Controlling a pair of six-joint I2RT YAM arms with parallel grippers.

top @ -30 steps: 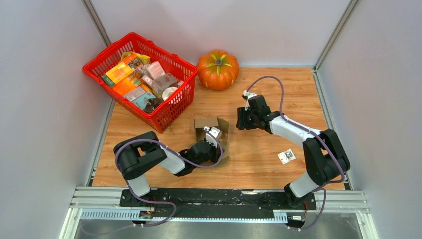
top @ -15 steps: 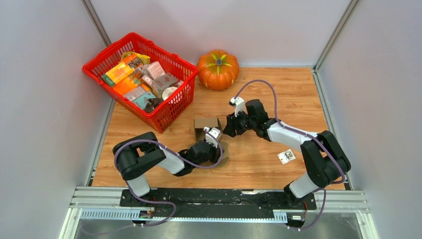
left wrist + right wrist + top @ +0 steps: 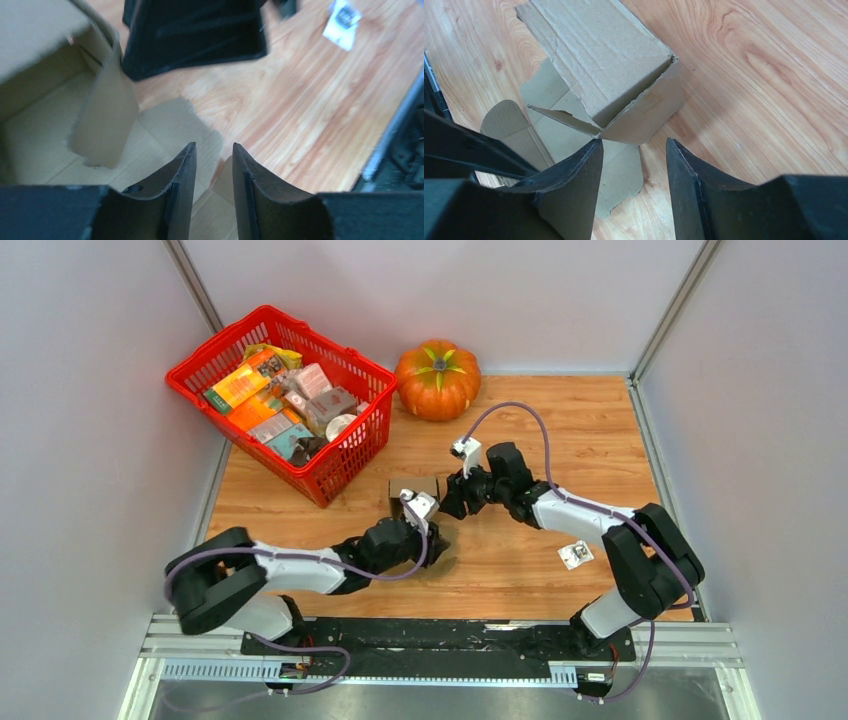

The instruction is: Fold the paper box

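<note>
We are finding the paper box (image 3: 599, 55) partly erected. One end is standing as a folded shell just ahead of the right tool (image 3: 634, 145), which is spread and gripping nothing. The flat flaps (image 3: 619, 180) are lying unfolded on the bench (image 3: 749, 75) beneath both tools. The left tool (image 3: 214, 150) is narrowly spread and empty, with an upright flap (image 3: 105, 115) ahead to its left. We are judging that the remaining walls and the closure are not yet done.

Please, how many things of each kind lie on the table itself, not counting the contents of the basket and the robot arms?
Red basket: 1
Orange pumpkin: 1
Brown paper box: 1
White card: 1
Total: 4
</note>
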